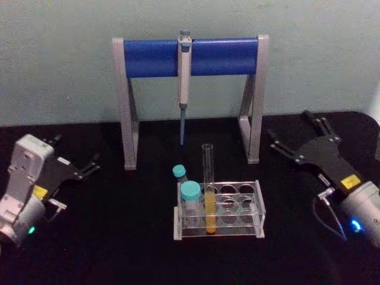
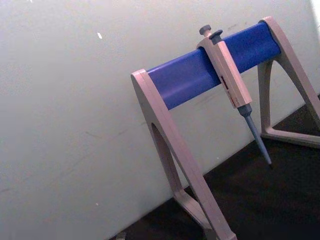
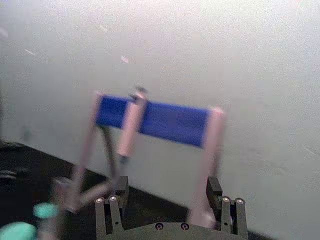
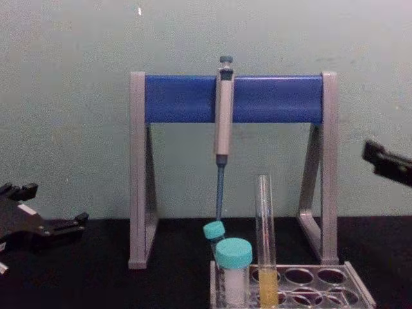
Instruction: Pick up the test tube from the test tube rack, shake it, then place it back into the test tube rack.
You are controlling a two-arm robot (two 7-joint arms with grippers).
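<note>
The right gripper (image 1: 290,144) hung over the dark table (image 1: 119,249) off to the robot's right, its fingers spread apart with nothing between them, tips aimed toward the back of the bench. Inward from it and a little closer to the robot stood the test tube (image 1: 209,187), upright in the test tube rack (image 1: 252,208), with its long axis vertical, its open mouth well above the plate and yellow liquid in its lower part. The tube sat in a middle hole, with a wide teal-capped tube (image 1: 190,202) just beside it on the rack's left end and a small teal-capped tube (image 1: 180,173) leaning behind that. The left gripper (image 1: 89,166) lay far out to the left, fingers also parted and empty. By my reckoning the right gripper was nearer, with open holes rather than capped tubes on its side. Behind the rack rose the pipette stand (image 1: 133,107), a pipette (image 1: 184,71) hanging from its blue bar.
</note>
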